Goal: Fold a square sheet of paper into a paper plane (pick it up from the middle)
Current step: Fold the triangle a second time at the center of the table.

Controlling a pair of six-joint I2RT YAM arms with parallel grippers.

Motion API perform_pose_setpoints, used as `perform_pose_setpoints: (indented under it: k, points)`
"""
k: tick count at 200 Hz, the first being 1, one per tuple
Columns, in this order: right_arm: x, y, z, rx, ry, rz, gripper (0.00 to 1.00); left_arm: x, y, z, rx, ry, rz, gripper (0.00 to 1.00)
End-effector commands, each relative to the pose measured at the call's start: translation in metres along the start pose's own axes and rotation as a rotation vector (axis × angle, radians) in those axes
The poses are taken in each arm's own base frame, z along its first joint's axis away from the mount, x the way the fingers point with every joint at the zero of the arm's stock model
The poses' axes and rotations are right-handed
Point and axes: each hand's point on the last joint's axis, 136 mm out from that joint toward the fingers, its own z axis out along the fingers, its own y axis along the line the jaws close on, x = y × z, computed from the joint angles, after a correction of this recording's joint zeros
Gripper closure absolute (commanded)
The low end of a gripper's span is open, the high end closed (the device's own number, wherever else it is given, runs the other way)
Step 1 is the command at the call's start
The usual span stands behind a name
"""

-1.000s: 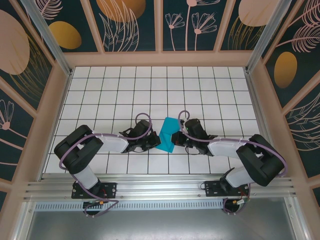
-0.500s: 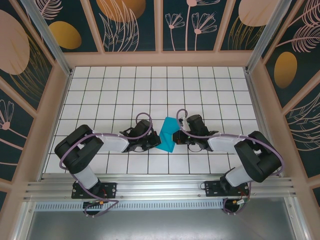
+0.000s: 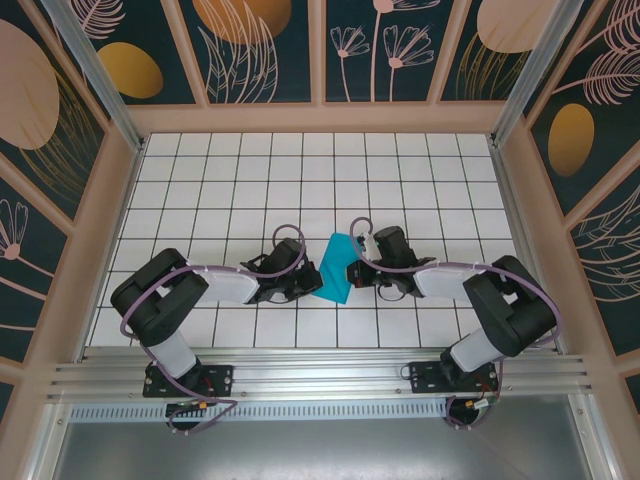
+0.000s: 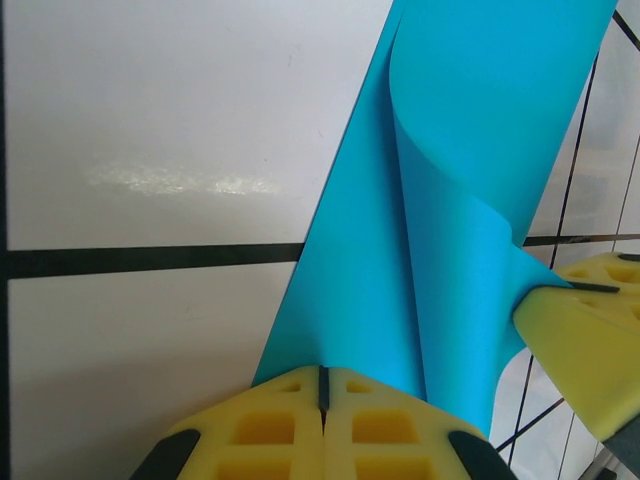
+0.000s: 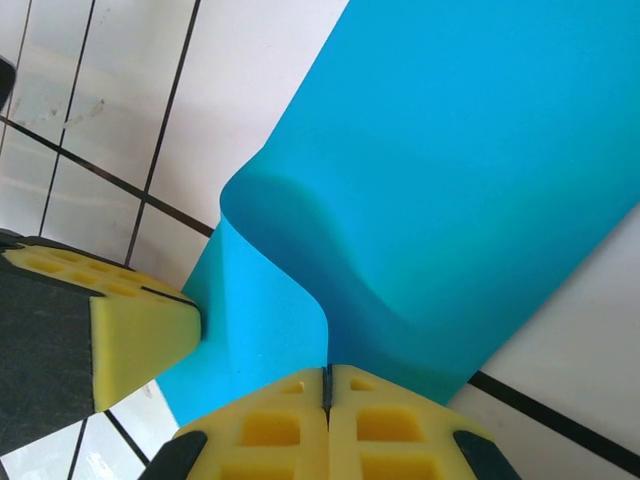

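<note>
Toward the near edge of the white tiled table point(image 3: 200, 180), I am pinching the thin teal-blue square sheet of paper point(image 3: 337, 268) with left gripper point(image 4: 322, 378) and right gripper point(image 5: 326, 378), bowing it to fold.

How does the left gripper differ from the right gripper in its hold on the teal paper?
The left gripper reaches in from the left and pinches the square sheet of paper at its left edge; the right gripper reaches in from the right and pinches the right edge. The left gripper sits nearer the arm bases, the right gripper slightly farther. Shared: both have jaws shut on the sheet, which bulges between them.
</note>
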Motion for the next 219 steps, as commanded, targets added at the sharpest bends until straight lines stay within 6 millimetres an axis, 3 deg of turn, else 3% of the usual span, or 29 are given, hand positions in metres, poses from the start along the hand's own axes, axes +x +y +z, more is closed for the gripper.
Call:
perform_pose_setpoints:
  k: [1, 181, 219]
  points:
    - [-0.006, -0.003, 0.001, 0.015, 0.002, -0.023, 1.0, 0.008, 0.024, 0.007, -0.088, 0.024, 0.0, 0.92]
    - [0.0, -0.02, 0.009, 0.068, 0.021, -0.006, 1.0, 0.009, 0.024, 0.009, -0.091, 0.031, 0.003, 0.92]
    - [-0.006, -0.014, 0.004, 0.053, 0.008, -0.019, 1.0, 0.008, 0.023, 0.009, -0.093, 0.029, 0.005, 0.92]
